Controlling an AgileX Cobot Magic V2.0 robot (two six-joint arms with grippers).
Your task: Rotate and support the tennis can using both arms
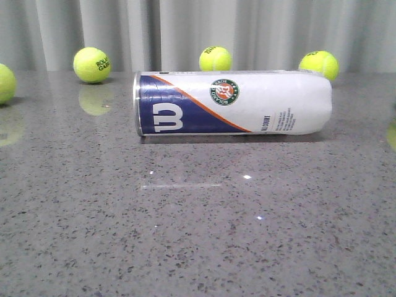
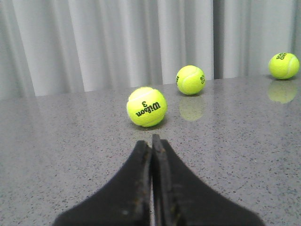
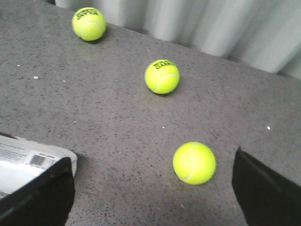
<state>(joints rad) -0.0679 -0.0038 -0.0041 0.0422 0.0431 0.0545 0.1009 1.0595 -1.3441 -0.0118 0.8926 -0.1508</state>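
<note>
The tennis can (image 1: 232, 103) lies on its side on the grey table (image 1: 198, 235), navy W end and metal rim to the left, white end to the right. Neither arm shows in the front view. In the left wrist view my left gripper (image 2: 152, 141) is shut, its two black fingers pressed together with nothing between them, pointing at a tennis ball (image 2: 146, 107). In the right wrist view my right gripper (image 3: 153, 176) stands wide open; the can's white end (image 3: 28, 162) shows just behind one finger (image 3: 40, 195), apart from the other finger (image 3: 265, 188).
Tennis balls stand along the back of the table by the grey curtain (image 1: 92, 64) (image 1: 215, 59) (image 1: 318, 64), another at the far left edge (image 1: 5, 83). In the right wrist view one ball (image 3: 194, 163) lies between the open fingers, two more (image 3: 162, 76) (image 3: 89, 23) farther off.
</note>
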